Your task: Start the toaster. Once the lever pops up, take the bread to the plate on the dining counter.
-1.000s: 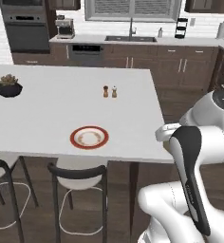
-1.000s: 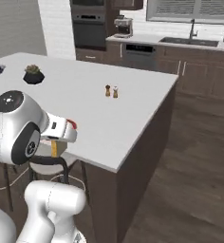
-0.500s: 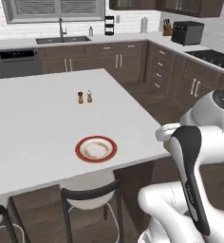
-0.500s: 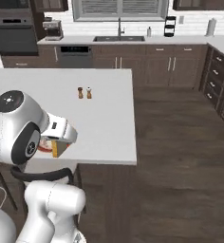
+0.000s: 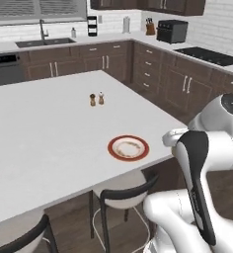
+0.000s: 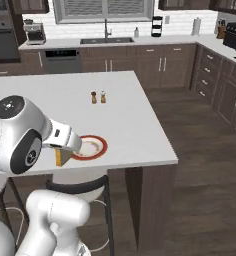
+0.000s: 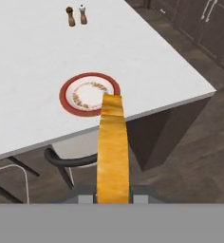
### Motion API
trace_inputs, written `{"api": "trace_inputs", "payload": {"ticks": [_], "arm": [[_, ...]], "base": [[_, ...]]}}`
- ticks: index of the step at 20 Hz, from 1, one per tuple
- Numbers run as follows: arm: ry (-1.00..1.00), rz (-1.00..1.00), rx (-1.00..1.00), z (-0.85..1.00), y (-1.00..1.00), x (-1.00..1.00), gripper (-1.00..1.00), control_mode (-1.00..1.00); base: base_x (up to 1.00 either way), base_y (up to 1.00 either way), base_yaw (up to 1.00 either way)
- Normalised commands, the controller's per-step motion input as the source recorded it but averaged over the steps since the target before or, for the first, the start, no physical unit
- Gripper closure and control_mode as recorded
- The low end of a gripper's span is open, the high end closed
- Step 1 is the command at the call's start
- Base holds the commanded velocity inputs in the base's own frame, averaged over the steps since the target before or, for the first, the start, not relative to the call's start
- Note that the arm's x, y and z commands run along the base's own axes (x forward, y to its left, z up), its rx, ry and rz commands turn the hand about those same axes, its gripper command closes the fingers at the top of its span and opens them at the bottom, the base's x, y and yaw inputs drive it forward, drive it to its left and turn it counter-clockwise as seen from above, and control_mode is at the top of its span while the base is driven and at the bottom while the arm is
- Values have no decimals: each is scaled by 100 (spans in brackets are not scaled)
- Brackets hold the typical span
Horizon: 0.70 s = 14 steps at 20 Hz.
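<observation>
The base has swung round the corner of the dining counter (image 5: 49, 143), so both base views have shifted. The plate (image 5: 128, 147) now lies further right in the left base view, and in the right base view it has come out from behind the arm (image 6: 90, 146). The black stools (image 5: 123, 195) appear to have slid right; the far cabinets show from a new angle
</observation>
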Motion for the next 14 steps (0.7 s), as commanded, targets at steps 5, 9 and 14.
{"api": "trace_inputs", "payload": {"ticks": [5, 9, 14], "arm": [[0, 0, 0, 0, 0, 0, 100, 100], [0, 0, 0, 0, 0, 0, 100, 100], [0, 0, 0, 0, 0, 0, 100, 100]], "base": [[0, 13, 27], [16, -1, 35], [17, -19, 24]]}}
